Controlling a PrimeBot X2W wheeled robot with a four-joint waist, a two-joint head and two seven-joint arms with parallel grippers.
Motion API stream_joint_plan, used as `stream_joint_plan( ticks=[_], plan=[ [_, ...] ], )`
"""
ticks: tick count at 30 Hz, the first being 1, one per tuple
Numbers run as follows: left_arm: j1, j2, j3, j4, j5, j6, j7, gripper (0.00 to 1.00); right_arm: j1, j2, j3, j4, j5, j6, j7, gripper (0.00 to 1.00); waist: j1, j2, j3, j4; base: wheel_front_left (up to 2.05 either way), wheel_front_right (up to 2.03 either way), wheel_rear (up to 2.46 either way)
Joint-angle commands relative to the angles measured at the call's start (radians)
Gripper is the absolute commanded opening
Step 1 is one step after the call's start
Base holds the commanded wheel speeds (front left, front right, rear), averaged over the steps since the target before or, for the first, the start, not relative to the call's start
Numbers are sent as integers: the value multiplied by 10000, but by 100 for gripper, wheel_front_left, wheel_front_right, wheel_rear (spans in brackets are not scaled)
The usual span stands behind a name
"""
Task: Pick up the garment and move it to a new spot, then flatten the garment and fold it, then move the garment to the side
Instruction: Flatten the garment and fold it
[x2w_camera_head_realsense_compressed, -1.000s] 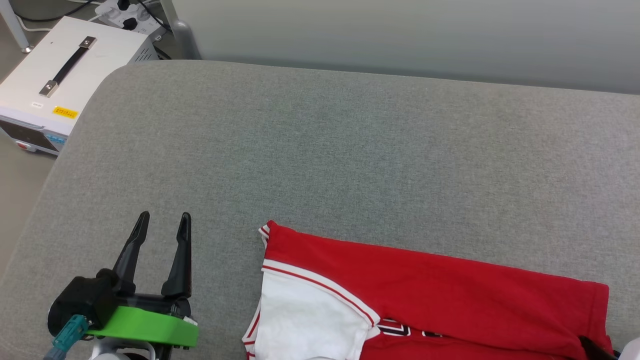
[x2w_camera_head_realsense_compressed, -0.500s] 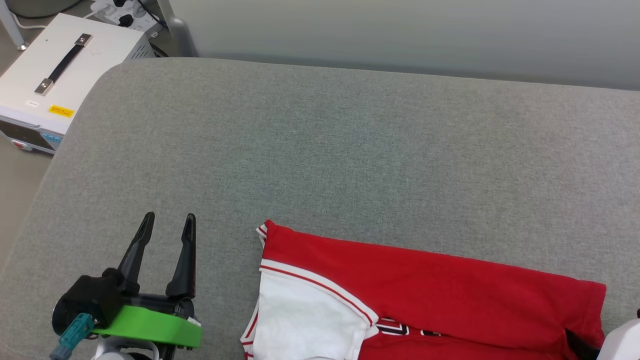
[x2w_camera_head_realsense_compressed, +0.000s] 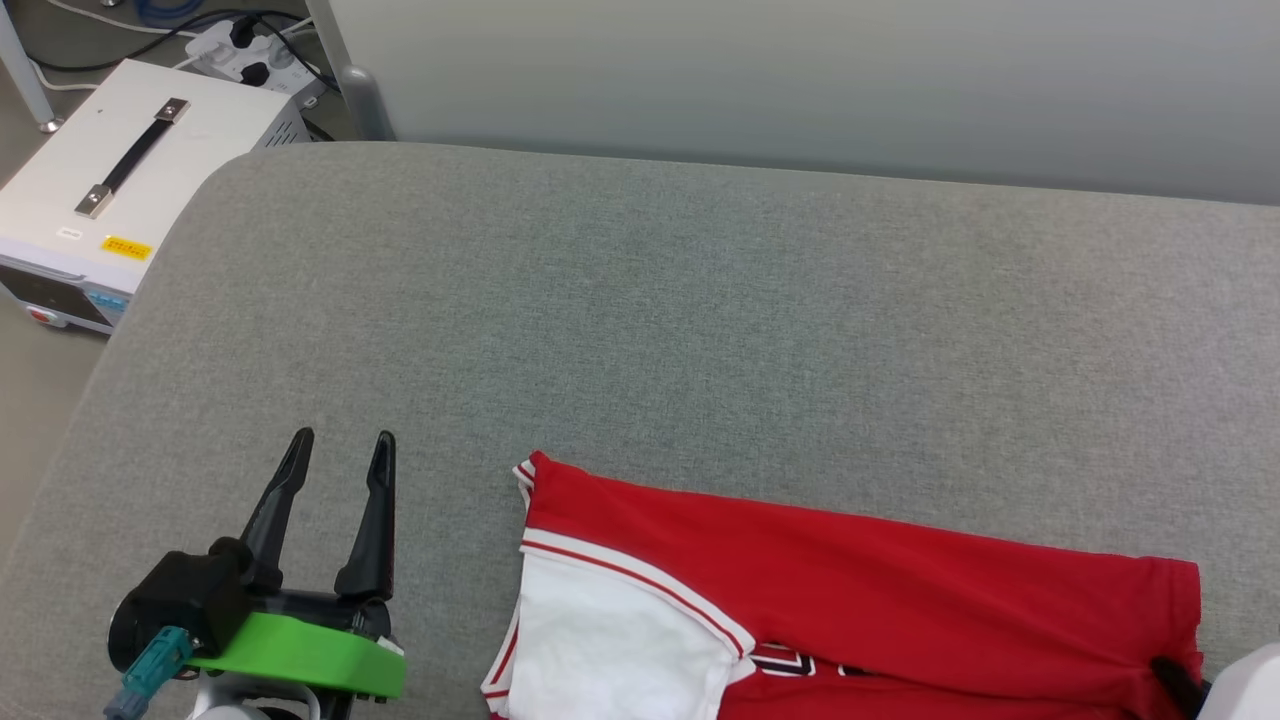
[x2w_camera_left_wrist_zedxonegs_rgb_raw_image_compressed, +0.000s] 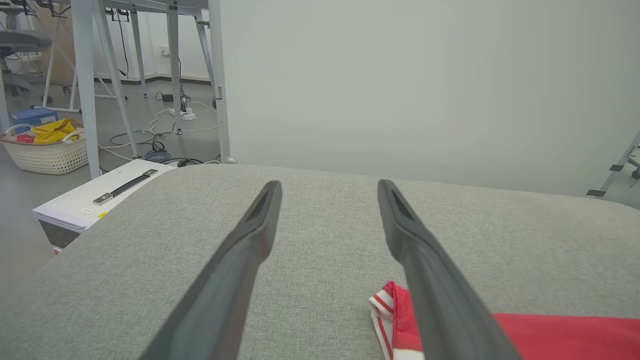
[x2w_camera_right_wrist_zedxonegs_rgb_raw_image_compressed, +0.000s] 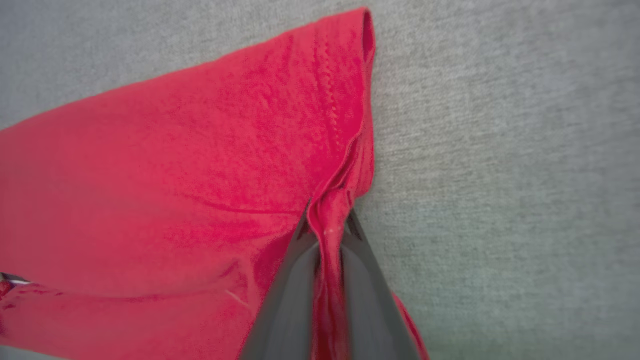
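Red cloth at the edge of the garment (x2w_camera_right_wrist_zedxonegs_rgb_raw_image_compressed: 200, 150) is being pinched by the right gripper (x2w_camera_right_wrist_zedxonegs_rgb_raw_image_compressed: 327, 215). In the right wrist view its fingers are being kept nearly together, with a raised fold of the fabric clamped between them, and the cloth around is being drawn into creases running toward that fold. The rest of the garment is lying flat on the gray fabric-covered counter (x2w_camera_head_realsense_compressed: 700, 300), at the near edge of the head view and toward the robot's right. A white sleeve (x2w_camera_head_realsense_compressed: 610, 650) with red-and-white trim is lying at its left end, and a bit of black, white-outlined lettering is showing just beside the sleeve.

The left gripper (x2w_camera_head_realsense_compressed: 344, 437) is being held well above the bare counter to the left of the garment, apart from it, with its fingers spread wide and nothing between them; it is not touching the surface. In the left wrist view the striped corner of the garment is being seen just beside one finger. Off the counter's far left corner a white box (x2w_camera_head_realsense_compressed: 110, 190) with a black handle is sitting on the floor, with a power strip (x2w_camera_head_realsense_compressed: 250, 55) beyond it.
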Motion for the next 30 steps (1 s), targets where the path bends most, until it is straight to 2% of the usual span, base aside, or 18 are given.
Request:
stream_joint_plan(
  ticks=[1, 9, 14, 22, 30],
  plan=[
    [9, 48, -25, 46, 23, -28, -57, 100, -165, -207, -219, 209, -182, -23, -130, 0, 0, 0, -69, -33, 0, 0, 0],
    [177, 48, -66, 158, 25, -28, -57, 100, -429, -694, -1630, 697, -1075, -23, -361, 0, 0, 0, -344, -107, 0, 0, 0],
    [319, 36, -59, 196, -7, -28, -57, 100, -332, -581, -1822, 531, -1224, -23, -233, 0, 0, 0, -566, -194, 0, 0, 0],
    [538, 60, -50, 240, -52, -28, -57, 100, 320, -11, -1246, -1022, -990, -23, 371, 0, 0, 0, -1006, -408, 0, 0, 0],
    [624, 0, -120, 316, -61, -28, -57, 100, 996, 600, -106, -3018, -787, -23, 1254, 0, 0, 0, -1285, -517, 0, 0, 0]
  ],
)
